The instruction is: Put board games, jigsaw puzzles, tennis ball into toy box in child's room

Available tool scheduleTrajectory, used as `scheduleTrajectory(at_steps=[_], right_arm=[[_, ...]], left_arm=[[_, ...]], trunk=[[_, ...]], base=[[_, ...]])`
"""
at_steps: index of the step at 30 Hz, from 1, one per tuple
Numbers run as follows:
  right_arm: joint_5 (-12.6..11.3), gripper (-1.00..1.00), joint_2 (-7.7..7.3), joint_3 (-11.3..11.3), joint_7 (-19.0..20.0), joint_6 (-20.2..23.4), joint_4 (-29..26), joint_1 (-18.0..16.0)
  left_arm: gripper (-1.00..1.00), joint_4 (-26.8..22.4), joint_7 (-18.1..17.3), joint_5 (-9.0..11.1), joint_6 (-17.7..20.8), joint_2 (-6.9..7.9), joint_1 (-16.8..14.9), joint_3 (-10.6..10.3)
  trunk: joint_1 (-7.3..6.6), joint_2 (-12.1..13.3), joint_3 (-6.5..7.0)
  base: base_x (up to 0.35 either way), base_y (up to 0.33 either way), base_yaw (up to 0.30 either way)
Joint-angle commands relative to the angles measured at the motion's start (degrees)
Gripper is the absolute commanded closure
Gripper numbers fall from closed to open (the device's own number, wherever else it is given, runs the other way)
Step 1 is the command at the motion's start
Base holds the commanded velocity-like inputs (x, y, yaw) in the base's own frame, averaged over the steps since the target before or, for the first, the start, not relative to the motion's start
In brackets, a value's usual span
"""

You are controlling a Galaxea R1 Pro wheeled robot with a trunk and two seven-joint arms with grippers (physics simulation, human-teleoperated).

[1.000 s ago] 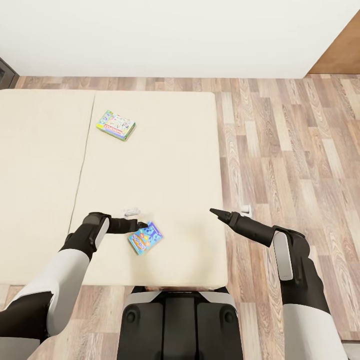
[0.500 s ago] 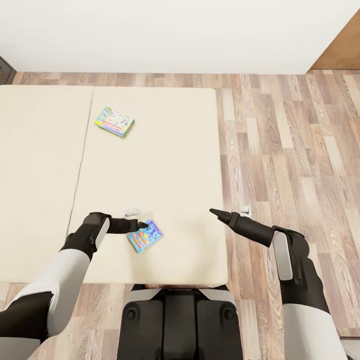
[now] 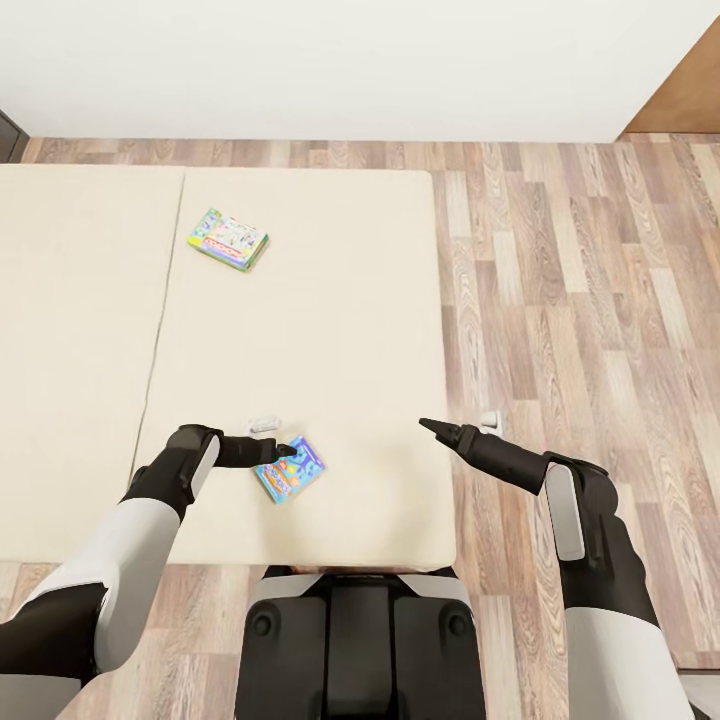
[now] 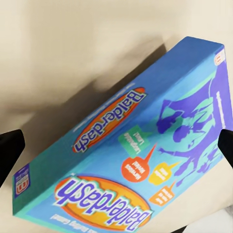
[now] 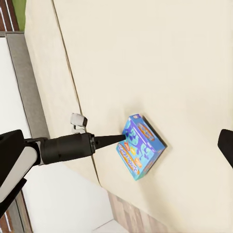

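Note:
Two board games lie on the beige bed (image 3: 330, 300). The blue one (image 3: 290, 468) (image 4: 141, 155) (image 5: 141, 153) is close to the bed's near edge. My left gripper (image 3: 286, 452) (image 4: 116, 145) (image 5: 114, 140) hangs just over its far corner, open, with one dark fingertip (image 4: 9, 148) on either side of the box and apart from it. The pale green-edged one (image 3: 230, 240) rests farther back on the left. My right gripper (image 3: 428, 426) is open and holds nothing, over the bed's right edge.
A seam (image 3: 162, 300) splits the mattress into two parts. Wooden floor (image 3: 580, 300) runs along the bed's right side and behind it, up to a white wall (image 3: 350, 60). A brown panel (image 3: 690, 100) stands at the far right, a dark cabinet corner (image 3: 8, 135) at the far left.
The whole picture has shifted: the bed and both games sit slightly higher, so the camera moved. The left fingertips now lie a little further over the blue game's corner.

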Motion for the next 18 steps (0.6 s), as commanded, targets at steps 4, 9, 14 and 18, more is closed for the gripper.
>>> scheduleTrajectory(at_steps=[4, 9, 14, 18], right_arm=[[0.4, -1.00, 0.08, -0.2, 0.4, 0.2, 0.0, 0.0], [0.4, -1.00, 0.10, -0.2, 0.4, 0.2, -0.1, 0.0], [0.4, -1.00, 0.09, -0.2, 0.4, 0.2, -0.1, 0.0], [0.4, -1.00, 0.09, -0.2, 0.4, 0.2, -0.1, 0.0]], left_arm=[[-1.00, -0.1, -0.5, -0.6, 0.2, -0.04, 0.0, 0.3], [-1.00, -0.1, -0.5, -0.5, 0.2, -0.04, 0.0, 0.3], [-1.00, -0.1, -0.5, -0.5, 0.2, -0.04, 0.0, 0.3], [-1.00, -0.1, -0.5, -0.5, 0.2, -0.04, 0.0, 0.3]], trunk=[[0.03, -0.1, -0.08], [0.03, -0.1, -0.08], [0.03, -0.1, -0.09], [0.03, -0.1, -0.09]], base=[[0.000, -0.076, 0.000], [0.000, -0.199, 0.000], [0.000, -0.095, 0.000], [0.000, -0.030, 0.000]])
